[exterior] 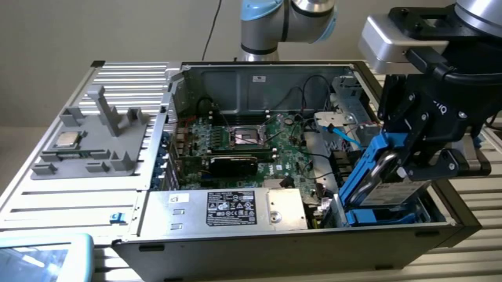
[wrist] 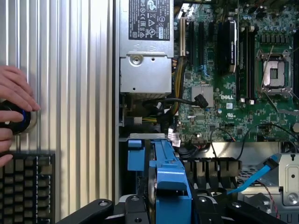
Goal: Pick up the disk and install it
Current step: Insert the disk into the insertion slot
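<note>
The disk (exterior: 367,173), a grey drive in a bright blue carrier, hangs edge-down and tilted over the drive bay (exterior: 388,215) at the front corner of the open computer case, on the exterior view's right. My gripper (exterior: 410,169) is shut on it from above, black fingers pressed against both flat sides. The carrier's lower end sits at or just inside the bay's mouth; contact there is hidden. In the wrist view the blue carrier (wrist: 170,179) runs between my fingers (wrist: 100,207), with the gripper (wrist: 170,207) straddling it.
A silver power supply (exterior: 235,208) with a black label lies beside the bay. The motherboard (wrist: 224,93) and a loose blue cable (exterior: 345,138) lie behind it. A grey fixture (exterior: 94,141) holds a small chip (exterior: 67,140). A person's hand (wrist: 14,91) rests on a knob beside a keyboard (wrist: 25,186).
</note>
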You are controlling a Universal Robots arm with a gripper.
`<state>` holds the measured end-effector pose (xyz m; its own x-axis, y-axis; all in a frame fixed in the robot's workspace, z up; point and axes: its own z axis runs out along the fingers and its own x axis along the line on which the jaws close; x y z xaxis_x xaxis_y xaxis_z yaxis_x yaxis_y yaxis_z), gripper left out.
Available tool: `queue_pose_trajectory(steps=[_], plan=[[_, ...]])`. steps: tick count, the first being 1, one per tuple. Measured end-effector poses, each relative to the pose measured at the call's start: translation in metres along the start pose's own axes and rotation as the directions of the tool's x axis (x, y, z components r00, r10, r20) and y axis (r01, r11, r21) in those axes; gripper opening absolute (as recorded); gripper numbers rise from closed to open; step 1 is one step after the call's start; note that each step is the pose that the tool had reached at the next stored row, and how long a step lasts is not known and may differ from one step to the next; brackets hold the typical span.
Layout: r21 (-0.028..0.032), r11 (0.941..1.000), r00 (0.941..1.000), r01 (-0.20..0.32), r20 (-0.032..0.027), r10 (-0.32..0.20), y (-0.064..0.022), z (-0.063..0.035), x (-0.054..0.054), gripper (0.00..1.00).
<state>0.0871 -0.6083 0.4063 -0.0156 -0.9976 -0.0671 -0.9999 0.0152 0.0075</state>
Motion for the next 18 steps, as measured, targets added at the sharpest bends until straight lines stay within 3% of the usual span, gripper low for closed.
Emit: queue_pose_trajectory(steps=[18], plan=[[-0.0001,1.0000,1.0000,0.000,0.0099,0.000,-0.0002,0.0117,0.001,0.37]])
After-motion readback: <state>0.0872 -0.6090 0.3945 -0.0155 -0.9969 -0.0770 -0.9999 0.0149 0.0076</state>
